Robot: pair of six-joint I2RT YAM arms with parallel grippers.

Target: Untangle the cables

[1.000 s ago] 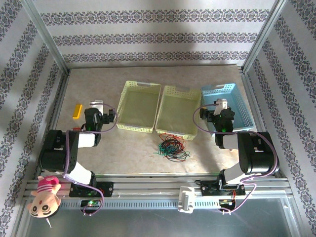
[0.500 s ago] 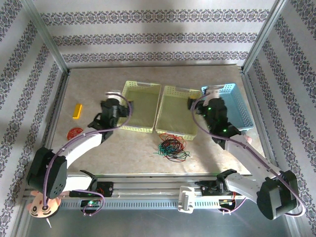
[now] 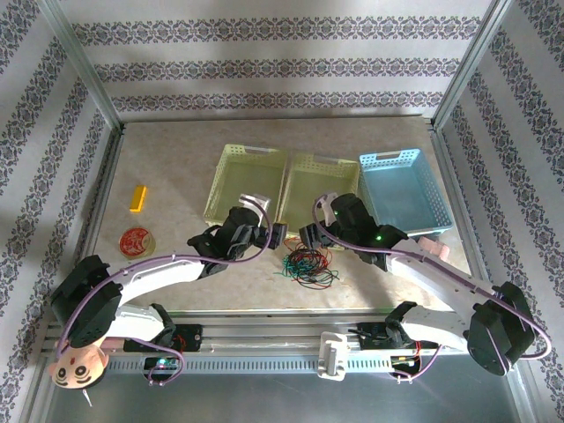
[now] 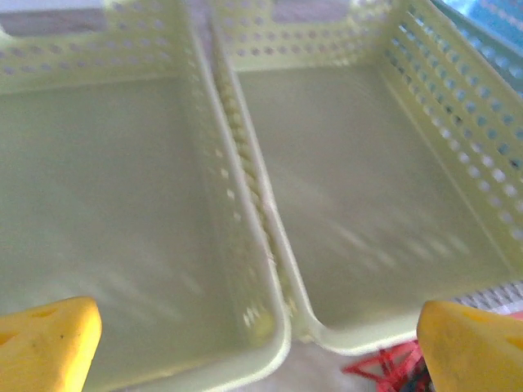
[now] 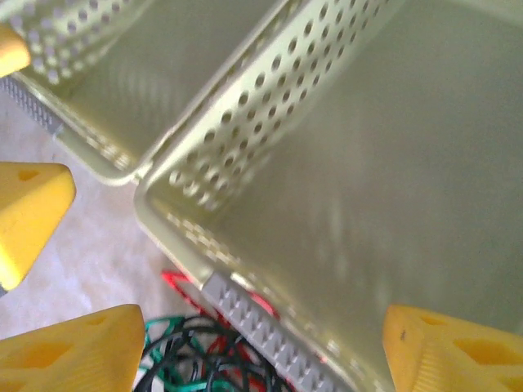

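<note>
**Cables: both grippers open at the knot, nothing held**

Top external: cables (image 3: 307, 264) lie as one red, green and black knot on the table (image 3: 176, 167), just in front of the near edge of the middle yellow basket (image 3: 326, 160). The left gripper (image 3: 278, 233) and right gripper (image 3: 310, 236) face each other close together at the far side of the knot. Neither appears to touch it.

Left wrist: the yellow pads (image 4: 470, 347) are spread wide with nothing between them. The camera looks along the adjoining walls of the two yellow baskets. A scrap of red cable shows at the bottom edge, beside the right-hand pad.

Right wrist: the pads (image 5: 73, 355) stand apart and empty. The knot sits low between them, against the corner of the basket.

Handling, as judged: the strands look thin, light and limp, with springy loops. A tug on one strand would probably drag the whole bundle. A free outer loop, such as the red one toward the basket, looks like the best place to pinch. The other gripper would then need to pin down the mass. Strands this thin may slip between the pads.
</note>
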